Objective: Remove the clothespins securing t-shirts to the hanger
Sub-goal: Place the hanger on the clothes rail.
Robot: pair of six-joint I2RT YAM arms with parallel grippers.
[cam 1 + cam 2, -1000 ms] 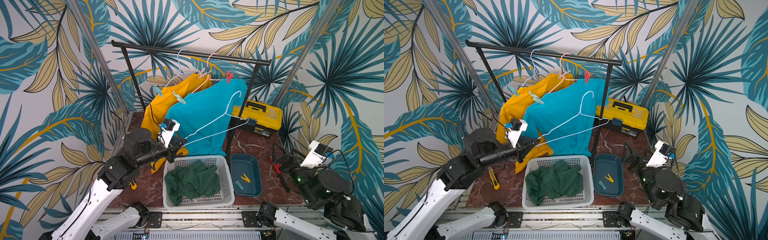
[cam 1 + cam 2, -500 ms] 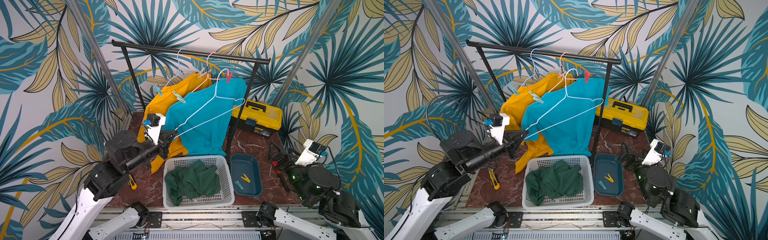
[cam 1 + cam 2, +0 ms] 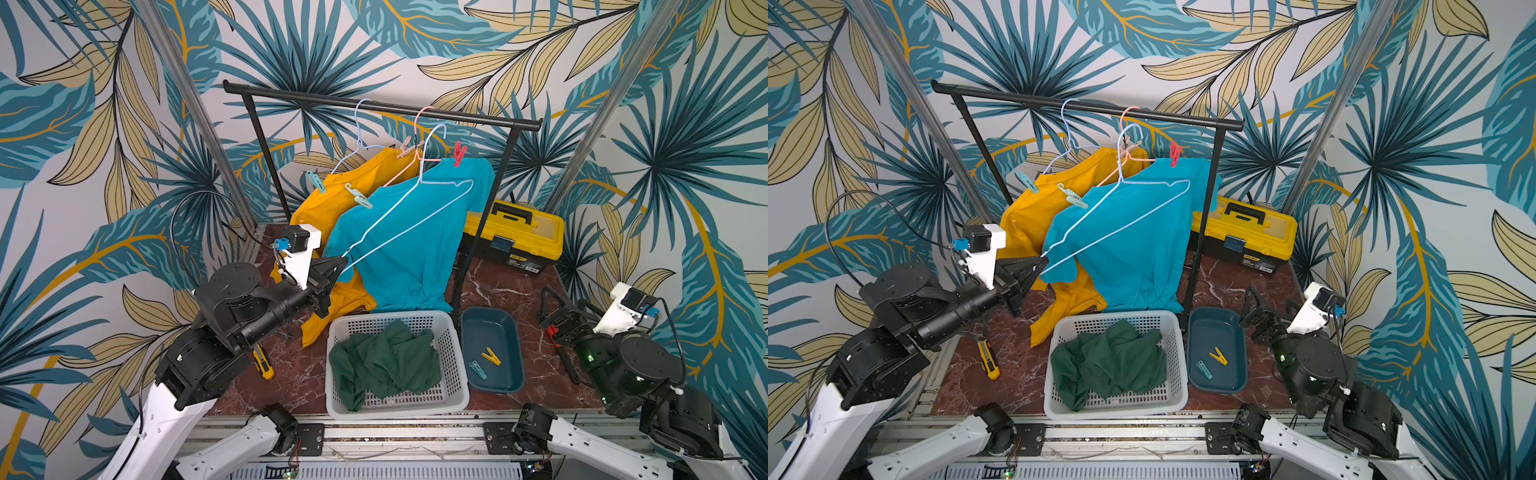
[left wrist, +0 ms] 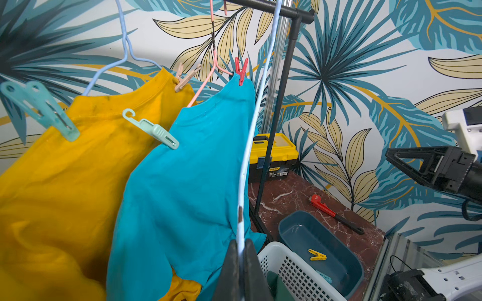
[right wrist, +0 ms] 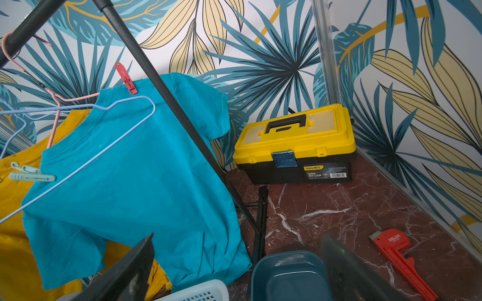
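Clothespins: teal peg (image 3: pixel 316 182) and tan peg (image 3: pixel 409 146) gripped the yellow shirt (image 3: pixel 328 212), and mint peg (image 3: pixel 358 196) and red peg (image 3: pixel 458 153) gripped the blue shirt (image 3: pixel 415 257), all above and beyond the left jaws. Yellow peg (image 3: pixel 490 356) and second teal peg (image 3: pixel 477 370) lay in the tray (image 3: pixel 490 328) beside the right jaws.
Green shirt (image 3: pixel 386 363): lay in the basket (image 3: pixel 390 316), between both jaws.
Left jaws: pinched a bare hanger (image 4: pixel 245 166) at its corner.
Right jaws: wide, empty, over the worktop (image 3: pixel 494 286).

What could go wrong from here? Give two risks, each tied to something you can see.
The left gripper is shut on the bare blue hanger, which lies across the turquoise shirt: pulling it may drag the shirt or snag the red clothespin. The yellow shirt hangs close to that gripper and may get caught.
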